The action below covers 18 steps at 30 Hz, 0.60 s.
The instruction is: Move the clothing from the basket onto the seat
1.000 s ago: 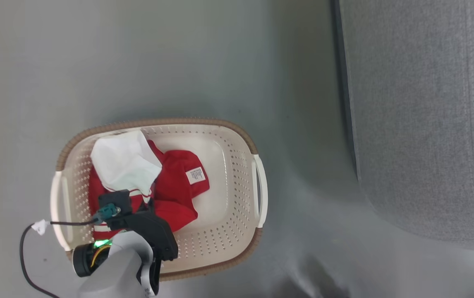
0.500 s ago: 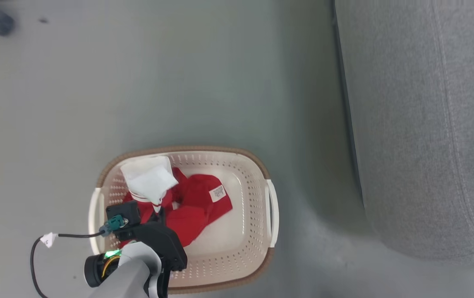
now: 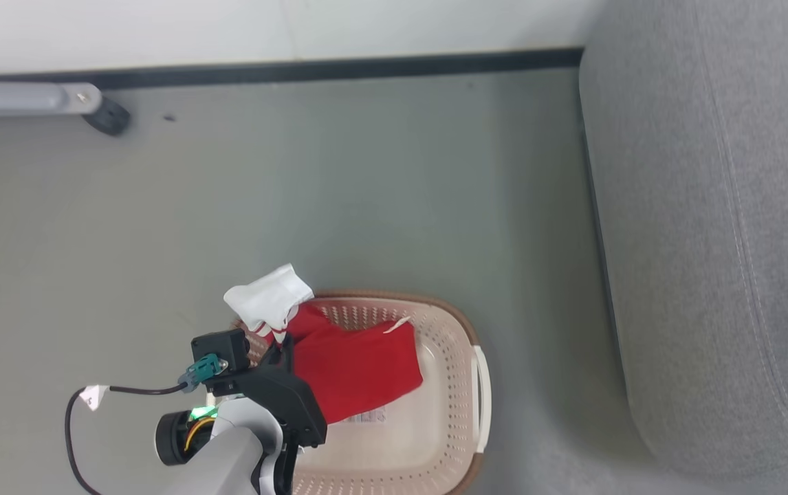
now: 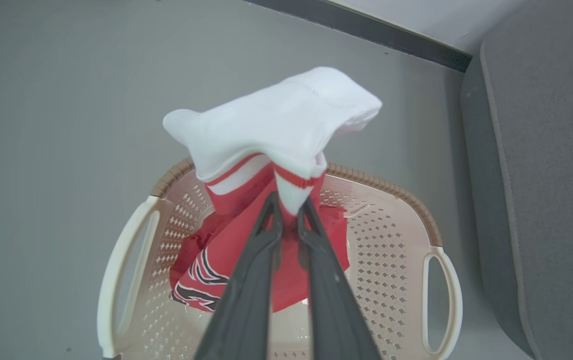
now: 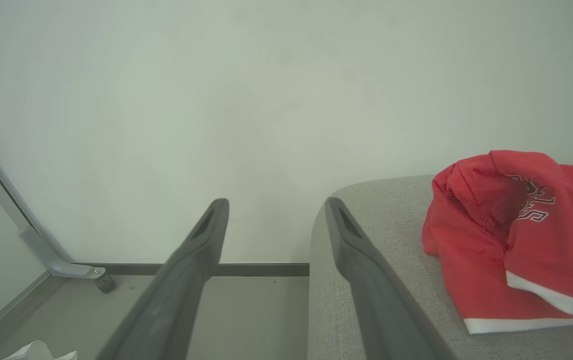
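Soft red clothing (image 4: 216,240), perforated oval basket (image 4: 391,240)

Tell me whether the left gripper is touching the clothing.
Touching. The left wrist view shows the left gripper shut on the clothing, its fingers pinching the white-and-red fabric over the basket.

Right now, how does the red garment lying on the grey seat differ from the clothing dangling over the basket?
The lying garment rests crumpled and free on the seat; the dangling clothing hangs over the basket, pinched in the left gripper's shut jaws. The lying garment shows dark-edged lettering; the dangling clothing shows a big white panel and black-and-white stripes. Both are red with white trim.
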### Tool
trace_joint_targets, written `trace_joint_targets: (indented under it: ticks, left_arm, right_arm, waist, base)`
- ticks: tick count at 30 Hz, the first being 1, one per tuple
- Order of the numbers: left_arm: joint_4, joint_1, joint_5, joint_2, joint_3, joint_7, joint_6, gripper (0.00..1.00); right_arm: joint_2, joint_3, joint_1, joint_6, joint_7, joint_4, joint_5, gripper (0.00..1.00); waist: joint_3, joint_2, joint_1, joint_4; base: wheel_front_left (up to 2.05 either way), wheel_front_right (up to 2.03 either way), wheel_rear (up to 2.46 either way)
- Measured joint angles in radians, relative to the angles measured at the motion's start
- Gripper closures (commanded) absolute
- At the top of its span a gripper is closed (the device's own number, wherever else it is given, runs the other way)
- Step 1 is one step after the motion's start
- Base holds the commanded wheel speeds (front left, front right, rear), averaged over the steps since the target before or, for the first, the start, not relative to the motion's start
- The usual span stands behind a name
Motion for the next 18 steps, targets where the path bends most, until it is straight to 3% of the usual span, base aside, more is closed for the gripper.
trace_joint_targets:
  ticks: [10,18]
  left_arm:
    - [-0.047,0.039,0.186,0.000,0.118,0.000,0.000,1.00]
    - [-0.163,0.095,0.368,-0.002,0.217,0.000,0.000,1.00]
  right_arm:
    - [0.066,0.063,0.006,0.000,0.000,0.055,-0.044,0.00]
    - [0.117,0.141,0.049,0.000,0.000,0.106,-0.091,0.00]
  waist:
    - [-0.124,0.0000,0.0000,0.042]
    - [-0.221,0.0000,-0.0001,0.061]
  base:
    - [0.00,0.00,0.00]
    - [0.00,0.00,0.00]
